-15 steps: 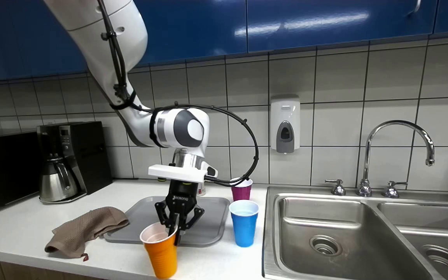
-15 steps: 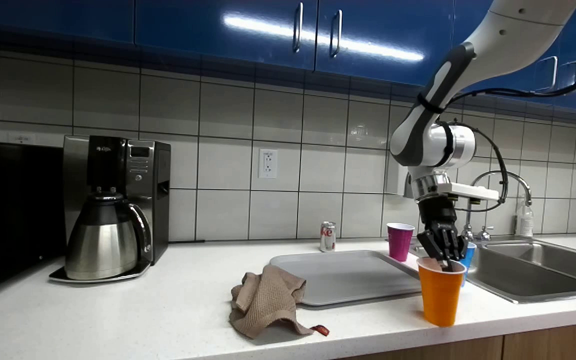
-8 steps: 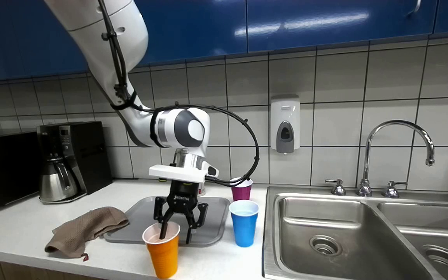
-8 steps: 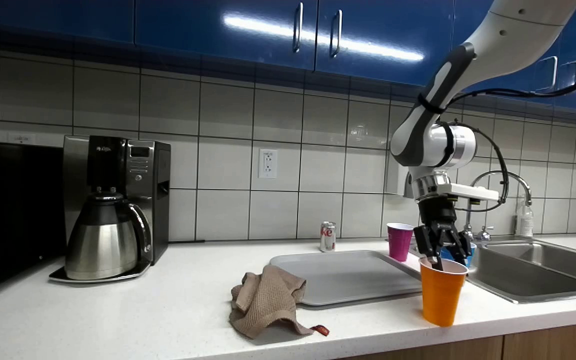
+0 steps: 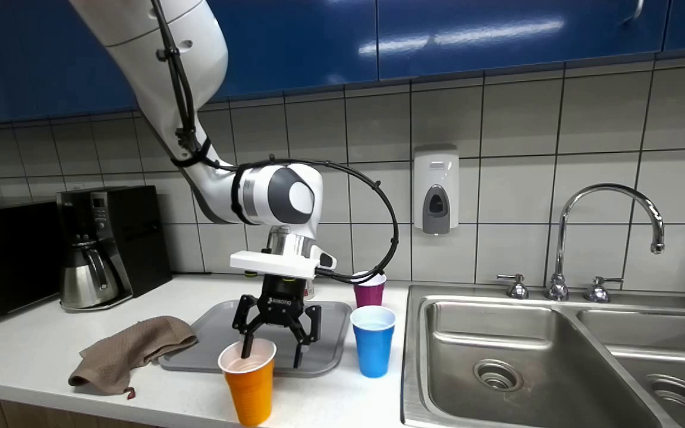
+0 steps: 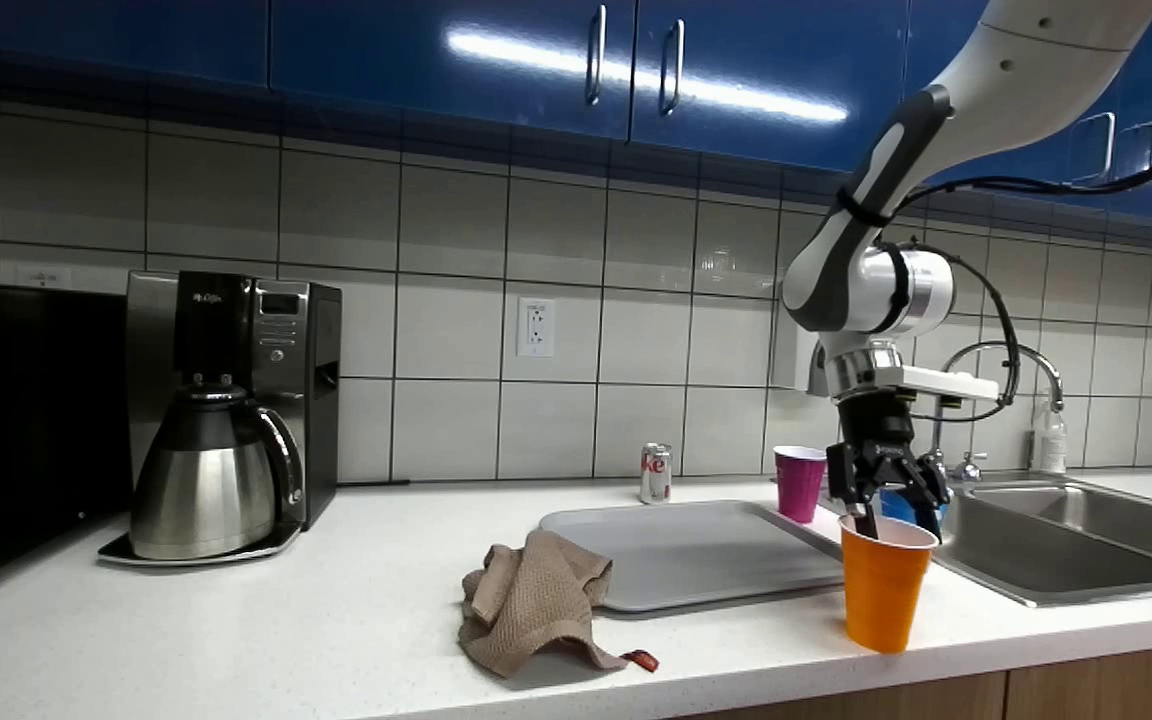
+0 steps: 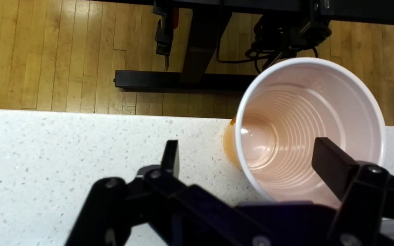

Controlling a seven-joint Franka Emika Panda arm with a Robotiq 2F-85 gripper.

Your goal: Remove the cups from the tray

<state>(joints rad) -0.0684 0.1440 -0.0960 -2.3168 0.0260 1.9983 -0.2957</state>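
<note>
The orange cup (image 5: 250, 389) stands upright on the counter, just in front of the grey tray (image 5: 214, 342). My gripper (image 5: 272, 358) is over it with its jaws spread wide. One finger (image 7: 333, 164) reaches inside the cup's mouth, while the opposite finger (image 7: 171, 155) is outside, well apart from the cup wall. To the right of the tray is a blue cup (image 5: 373, 345), partly hidden behind the gripper and orange cup in an exterior view (image 6: 896, 505). Farther back stands a purple cup (image 6: 799, 485). All three cups are off the tray.
A brown cloth (image 6: 541, 605) lies at the tray's left, overlapping its edge. Behind the tray stands a soda can (image 6: 656, 473). The metal sink (image 5: 497, 339) borders the right side, a coffee maker (image 6: 226, 430) the left. The counter's front edge runs close to the orange cup.
A second ago the fingers were close together at the orange cup's rim; they have since spread wide apart and let it go. The cup has shifted very slightly; the arm has barely moved.
</note>
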